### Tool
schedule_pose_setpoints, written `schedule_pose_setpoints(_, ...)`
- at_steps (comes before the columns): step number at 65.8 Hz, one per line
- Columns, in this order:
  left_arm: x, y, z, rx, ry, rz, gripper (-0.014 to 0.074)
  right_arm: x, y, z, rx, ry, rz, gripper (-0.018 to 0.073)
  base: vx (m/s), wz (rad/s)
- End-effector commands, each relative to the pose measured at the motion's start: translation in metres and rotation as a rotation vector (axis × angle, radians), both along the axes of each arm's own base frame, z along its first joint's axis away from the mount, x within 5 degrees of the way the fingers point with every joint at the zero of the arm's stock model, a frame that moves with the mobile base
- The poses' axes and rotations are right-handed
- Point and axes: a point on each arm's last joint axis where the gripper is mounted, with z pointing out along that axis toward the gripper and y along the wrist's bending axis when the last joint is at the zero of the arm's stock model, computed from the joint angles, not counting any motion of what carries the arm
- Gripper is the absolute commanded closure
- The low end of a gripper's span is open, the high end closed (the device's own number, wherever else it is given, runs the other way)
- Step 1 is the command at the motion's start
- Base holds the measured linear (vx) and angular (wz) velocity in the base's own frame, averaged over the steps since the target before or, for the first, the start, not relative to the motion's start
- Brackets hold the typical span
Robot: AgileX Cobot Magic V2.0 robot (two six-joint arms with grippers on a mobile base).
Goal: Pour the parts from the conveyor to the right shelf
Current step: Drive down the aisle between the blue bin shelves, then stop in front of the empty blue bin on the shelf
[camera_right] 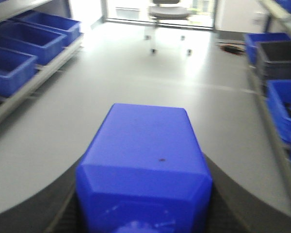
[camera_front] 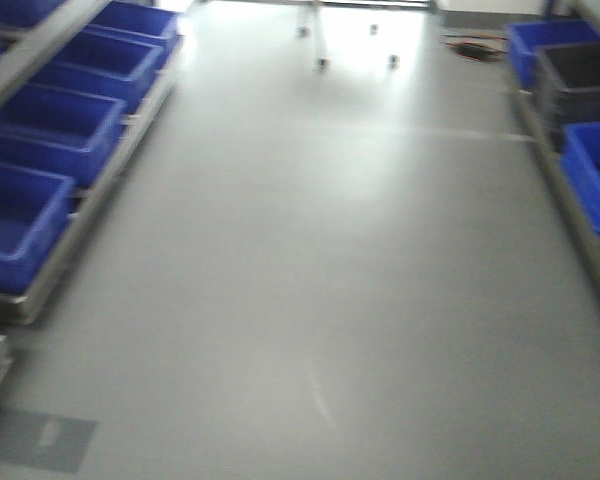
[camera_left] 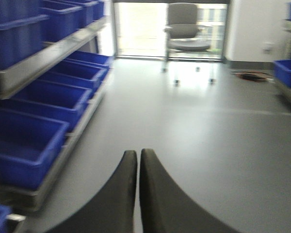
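My right gripper point(camera_right: 145, 160) is shut on a bright-blue block, one of the parts point(camera_right: 148, 141), which fills the space between the dark fingers point(camera_right: 56, 204). My left gripper point(camera_left: 138, 154) is shut with nothing in it, its two dark fingers pressed together above the grey floor. The right shelf point(camera_front: 580, 150) runs along the right side with deep blue bins point(camera_right: 281, 102); it also shows at the right edge of the left wrist view point(camera_left: 287, 73). The conveyor is out of view. All views are blurred.
A second rack of blue bins point(camera_front: 50, 140) lines the left side. A dark grey bin point(camera_front: 580, 85) sits on the right shelf. An office chair on casters point(camera_left: 186, 34) and a cable on the floor point(camera_left: 252, 76) are at the far end. Grey floor lies between the racks.
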Motion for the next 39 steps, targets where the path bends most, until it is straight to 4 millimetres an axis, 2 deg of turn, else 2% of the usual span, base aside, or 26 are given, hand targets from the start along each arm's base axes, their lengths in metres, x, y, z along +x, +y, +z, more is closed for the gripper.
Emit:
schedule_pose_setpoints(1,-0.0013,0.0,0.0137,-0.014,-0.104,0.002,0.0603,0.0032,-0.0009,0.0144,0.001,-0.083,-0.013,0.0564,0.22,0.93)
schedule_pose_setpoints(39,-0.0013,0.0,0.0137,-0.014,-0.104,0.002,0.0603,0.0032,-0.0011,0.0143,-0.002,-0.083,-0.014,0.0564,0.2,1.14)
